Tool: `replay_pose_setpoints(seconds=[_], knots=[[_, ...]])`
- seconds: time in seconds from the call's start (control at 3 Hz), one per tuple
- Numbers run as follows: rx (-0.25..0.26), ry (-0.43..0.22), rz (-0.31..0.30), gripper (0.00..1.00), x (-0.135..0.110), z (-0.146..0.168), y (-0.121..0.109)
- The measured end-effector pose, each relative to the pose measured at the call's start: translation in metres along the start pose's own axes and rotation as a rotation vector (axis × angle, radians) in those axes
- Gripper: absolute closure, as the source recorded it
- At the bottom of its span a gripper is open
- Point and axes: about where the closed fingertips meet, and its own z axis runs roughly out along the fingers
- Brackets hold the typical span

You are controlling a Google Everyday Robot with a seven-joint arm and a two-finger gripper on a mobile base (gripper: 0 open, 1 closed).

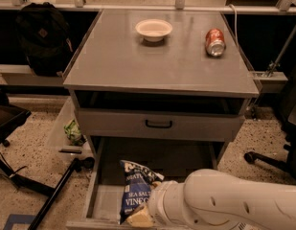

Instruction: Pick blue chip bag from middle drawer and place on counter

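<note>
Bag (137, 188) stands in the open drawer (106, 201), gripper (139, 218) at its lower edge, holding it; lift and placement on counter (128, 59) remain.

The surface (138, 66) looks smooth matt grey, the middle drawer (107, 202) alike; the blue chip bag (136, 186) is glossy crinkled foil; the end effector (140, 217), at the bag's bottom, is smooth cream plastic
</note>
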Motion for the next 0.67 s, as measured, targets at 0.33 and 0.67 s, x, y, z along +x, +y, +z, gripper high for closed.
replay_pose_setpoints(seconds=[0.33,0.67], knots=[[0.082,-0.09,-0.083,1.0,-0.05,-0.029,0.005],[0.11,-0.199,-0.144,1.0,-0.122,-0.075,0.037]])
